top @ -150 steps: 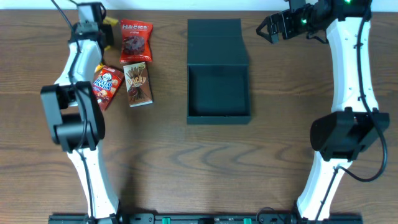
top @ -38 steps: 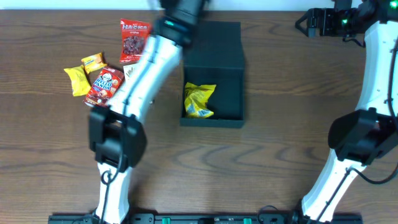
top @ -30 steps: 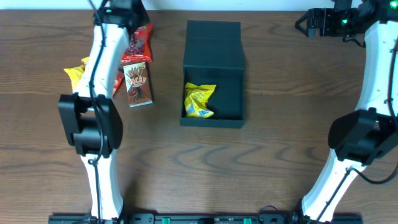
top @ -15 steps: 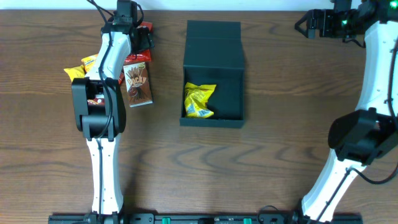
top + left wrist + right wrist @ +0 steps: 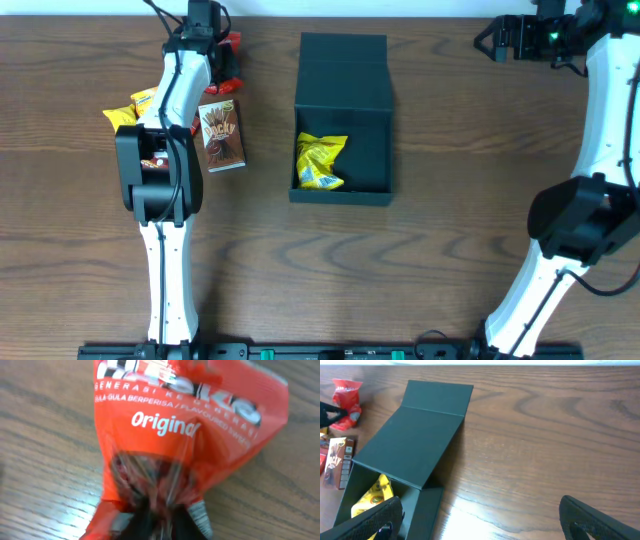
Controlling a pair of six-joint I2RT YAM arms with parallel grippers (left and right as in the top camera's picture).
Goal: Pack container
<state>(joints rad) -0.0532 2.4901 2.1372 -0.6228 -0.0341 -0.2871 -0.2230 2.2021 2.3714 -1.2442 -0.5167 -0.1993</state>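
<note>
1. While the right gripper [image 5: 492, 38] hangs over the far right corner of the table [image 5: 450, 250] with its fingers spread wide and nothing between them, all the work is on the left.
2. The container [image 5: 343, 95] sits in the middle of the table, its flap lid thrown back flat toward the far edge. One yellow packet [image 5: 320, 162] lies in the open box, against the left wall.
3. The left gripper [image 5: 155, 519] is down at the far left, well apart from the container. Its fingers are pressed together on the middle of a red snack packet [image 5: 185, 435] — the wrapper bunches and creases where they pinch it.
4. Whether the packet is resting on the wood or just off it, I cannot tell from either view.
5. A Pocky box [image 5: 222, 135] and another yellow packet [image 5: 120, 112] lie close by the left arm, outside the container.
6. My reading is that this is the pick of the second item: the grasp looks made, the lift and carry are not yet done, and most of the packing lies ahead.
7. The next move calls for raising the packet clear of its neighbours and carrying it right over the container's left wall. It should then be let go low in the bare right half, since a crinkly wrapper held by its middle may swing or slip.
</note>
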